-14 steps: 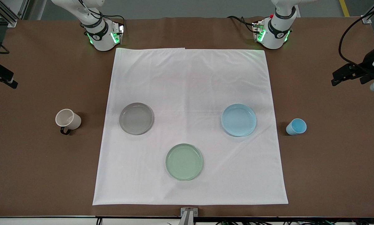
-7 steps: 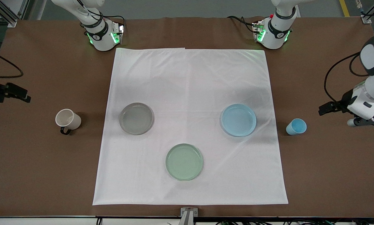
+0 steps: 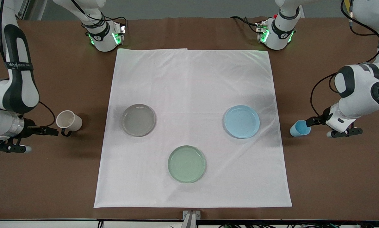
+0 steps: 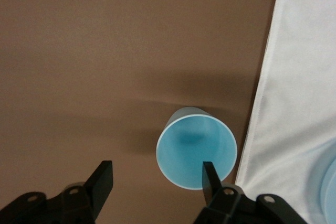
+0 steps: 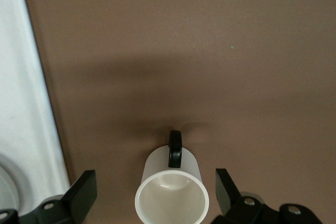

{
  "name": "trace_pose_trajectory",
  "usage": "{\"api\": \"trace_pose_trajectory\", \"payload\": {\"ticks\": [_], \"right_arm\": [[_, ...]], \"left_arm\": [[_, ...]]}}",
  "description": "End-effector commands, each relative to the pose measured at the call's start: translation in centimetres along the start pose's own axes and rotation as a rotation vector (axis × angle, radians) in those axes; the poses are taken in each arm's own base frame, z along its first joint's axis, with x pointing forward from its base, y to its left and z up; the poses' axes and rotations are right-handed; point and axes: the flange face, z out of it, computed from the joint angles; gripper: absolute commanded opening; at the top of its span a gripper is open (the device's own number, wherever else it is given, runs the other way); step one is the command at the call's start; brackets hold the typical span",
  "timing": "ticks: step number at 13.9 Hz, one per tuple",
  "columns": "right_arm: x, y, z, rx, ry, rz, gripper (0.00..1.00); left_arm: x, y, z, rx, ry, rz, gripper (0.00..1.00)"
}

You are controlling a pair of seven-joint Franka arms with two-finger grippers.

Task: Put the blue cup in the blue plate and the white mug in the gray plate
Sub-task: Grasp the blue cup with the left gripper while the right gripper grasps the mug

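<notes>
Blue cup [image 4: 197,151] under parted left gripper [image 4: 157,182]

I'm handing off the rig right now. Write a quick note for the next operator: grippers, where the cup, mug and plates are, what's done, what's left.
Left gripper: open, above the blue cup; one finger overlaps the cup's rim in the left wrist view, nothing gripped.
Right gripper: open, above the white mug, not closed on it.
Both vessels stand upright on the bare brown table, off the white cloth.
Blue plate, gray plate and green plate sit on the cloth, nothing in them.
Done: approaches only.
Left: grasp each, carry cup to blue plate, mug to gray plate.
</notes>
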Motion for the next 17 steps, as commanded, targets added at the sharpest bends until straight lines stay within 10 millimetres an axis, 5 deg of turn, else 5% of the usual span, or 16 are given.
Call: {"api": "trace_pose_trajectory", "payload": {"ticks": [1,4,8,10,12,15,17], "right_arm": [[-1.4,0.1,3.3,0.006,0.013,0.011,1.0],[-1.6,0.3,6.8,0.003,0.018,0.013,1.0],[-1.6,1.0,9.4,0.0,0.033,0.023,0.99],[-1.5,1.1,9.8,-0.002,0.033,0.022,0.91],[-1.8,1.2,10.3,-0.001,0.022,0.011,0.7],[-2.2,1.9,10.8,0.001,0.013,-0.02,0.51],[-2.3,2.1,10.9,0.0,0.009,-0.034,0.44]], "left_arm": [[0.4,0.0,1.7,0.006,0.009,0.02,0.6],[0.4,0.0,4.1,0.0,-0.007,0.019,0.49],[0.4,0.5,4.8,-0.002,-0.013,0.016,0.12],[0.4,1.1,4.4,-0.004,-0.008,0.02,0.01],[0.5,1.5,2.8,-0.002,0.004,0.028,0.0],[-0.4,6.7,-0.8,-0.011,-0.027,0.039,0.0],[-1.5,11.8,-1.4,-0.028,-0.044,0.012,0.0]]}}
